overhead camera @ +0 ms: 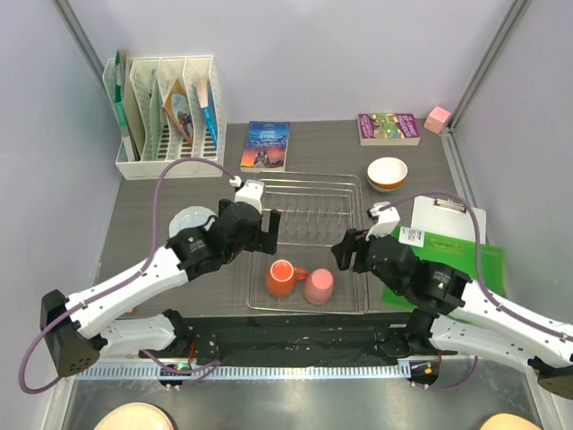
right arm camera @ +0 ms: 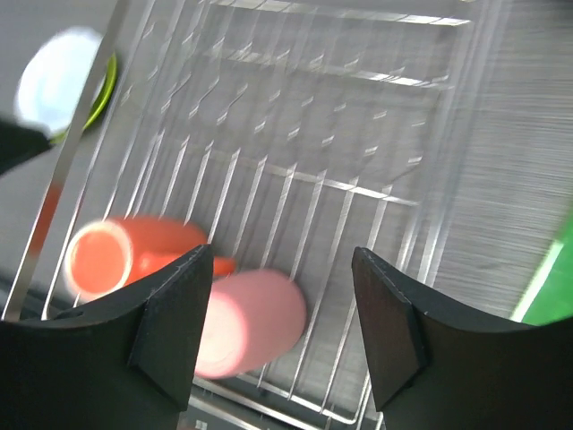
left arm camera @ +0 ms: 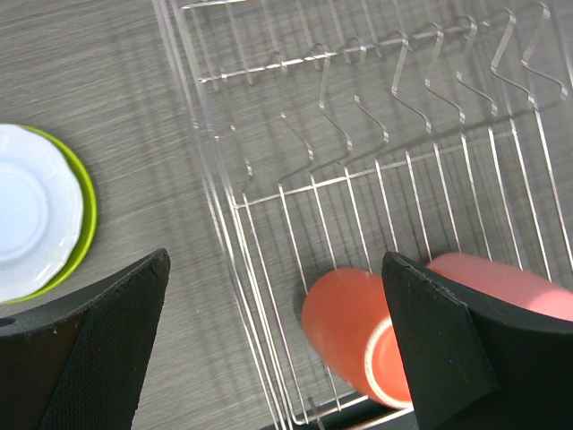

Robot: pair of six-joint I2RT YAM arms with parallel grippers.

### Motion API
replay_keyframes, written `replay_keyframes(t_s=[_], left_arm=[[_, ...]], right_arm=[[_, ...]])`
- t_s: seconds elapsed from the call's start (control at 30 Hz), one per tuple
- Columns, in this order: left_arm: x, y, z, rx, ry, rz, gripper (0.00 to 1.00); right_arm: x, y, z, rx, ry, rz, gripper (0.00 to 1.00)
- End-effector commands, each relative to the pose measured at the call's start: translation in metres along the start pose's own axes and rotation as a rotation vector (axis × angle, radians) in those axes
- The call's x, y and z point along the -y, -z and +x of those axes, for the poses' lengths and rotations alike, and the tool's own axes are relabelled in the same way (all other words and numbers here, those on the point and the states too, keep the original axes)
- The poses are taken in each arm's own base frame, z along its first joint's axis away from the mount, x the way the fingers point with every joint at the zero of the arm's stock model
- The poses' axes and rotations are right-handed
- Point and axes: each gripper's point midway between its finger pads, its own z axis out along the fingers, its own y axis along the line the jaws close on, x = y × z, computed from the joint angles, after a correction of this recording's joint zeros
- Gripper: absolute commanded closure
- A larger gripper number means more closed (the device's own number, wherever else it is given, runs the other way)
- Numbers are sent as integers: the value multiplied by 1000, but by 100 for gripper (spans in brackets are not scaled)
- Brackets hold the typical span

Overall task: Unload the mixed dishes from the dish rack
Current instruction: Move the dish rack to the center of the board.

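Observation:
The silver wire dish rack (overhead camera: 309,193) stands mid-table. In its near part lie an orange handled mug (overhead camera: 282,278) and a pink cup (overhead camera: 319,286) side by side. Both show in the left wrist view, mug (left arm camera: 354,327) and cup (left arm camera: 501,282), and in the right wrist view, mug (right arm camera: 125,255) and cup (right arm camera: 246,322). My left gripper (overhead camera: 264,235) is open and empty above the rack's left edge. My right gripper (overhead camera: 349,251) is open and empty above the rack's right side. A lime-green plate with a white dish on it (overhead camera: 191,221) sits left of the rack. A cream-white bowl (overhead camera: 387,173) sits to the right.
A white slotted file organizer (overhead camera: 166,116) stands at the back left. A blue book (overhead camera: 266,145) and a purple book (overhead camera: 388,127) lie behind the rack. A pink block (overhead camera: 437,118) is in the back right corner. A clipboard on green sheets (overhead camera: 448,242) lies right.

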Motion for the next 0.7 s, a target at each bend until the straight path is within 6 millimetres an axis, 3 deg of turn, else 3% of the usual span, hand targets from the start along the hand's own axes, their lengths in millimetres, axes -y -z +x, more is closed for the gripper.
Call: replay_keyframes(t_s=[0.0, 0.1, 0.17, 0.2, 0.4, 0.67], left_arm=[[-23, -6, -16, 28, 88, -127, 0], [-41, -20, -8, -27, 176, -166, 0], [-40, -29, -3, -68, 247, -129, 0], [-50, -37, 3, -92, 274, -153, 2], [-48, -56, 9, -142, 303, -158, 4], [-53, -74, 22, -200, 311, -198, 4]], right_arm=[[49, 15, -45, 201, -109, 300, 31], [72, 19, -46, 214, -82, 441, 30], [82, 13, -42, 195, -66, 498, 29], [85, 9, -38, 177, -69, 508, 29], [120, -18, -25, 90, -120, 582, 28], [130, -62, -3, -24, -166, 529, 28]])
